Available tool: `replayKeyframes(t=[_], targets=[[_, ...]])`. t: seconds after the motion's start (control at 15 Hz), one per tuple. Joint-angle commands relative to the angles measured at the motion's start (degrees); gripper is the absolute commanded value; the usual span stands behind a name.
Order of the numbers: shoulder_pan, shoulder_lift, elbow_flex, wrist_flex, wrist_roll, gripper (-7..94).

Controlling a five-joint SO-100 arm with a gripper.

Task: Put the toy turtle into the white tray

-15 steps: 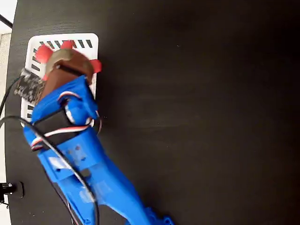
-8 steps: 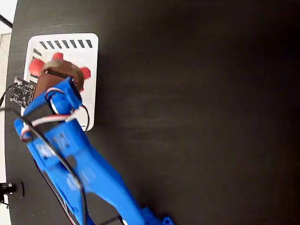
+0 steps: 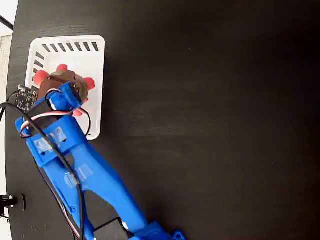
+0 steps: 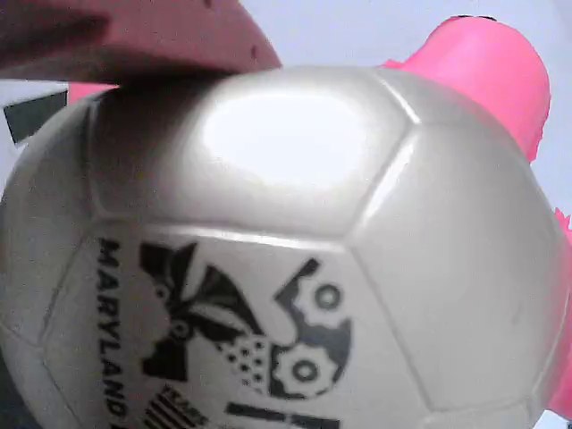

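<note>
In the fixed view the toy turtle [image 3: 64, 80] sits over the middle of the white tray [image 3: 96, 50], its red feet and head poking out around a brownish shell. My blue gripper [image 3: 59, 90] is right on top of it and covers much of the shell. In the wrist view the shiny shell [image 4: 286, 268] with black printed marks fills the frame. A dull pink finger [image 4: 134, 40] presses on its top edge, and a pink foot [image 4: 487, 71] sticks out at the upper right. The gripper is shut on the turtle; whether the turtle rests on the tray floor cannot be told.
The tray stands at the left edge of the black table [image 3: 210, 125]. A small circuit board [image 3: 25, 97] and cables hang off the arm's left side, over the tray's left rim. The blue arm [image 3: 85, 175] runs down to the lower middle.
The gripper with the turtle has moved left and slightly down, from over the tray's top right part to deeper inside the tray. The arm has swung left with it.
</note>
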Motion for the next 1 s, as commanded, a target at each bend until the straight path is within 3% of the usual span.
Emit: replayKeyframes(t=[0.0, 0.13, 0.4, 0.53, 0.93], targets=[[-1.8, 2.0, -3.5, -0.7, 1.4, 1], [-2.1, 1.6, -3.4, -0.9, 2.0, 2], [-3.2, -0.2, -2.2, -2.2, 2.1, 39], [-3.2, -0.3, -1.1, -2.7, 2.2, 52], [-3.5, -0.4, 0.7, -3.9, 2.2, 56]])
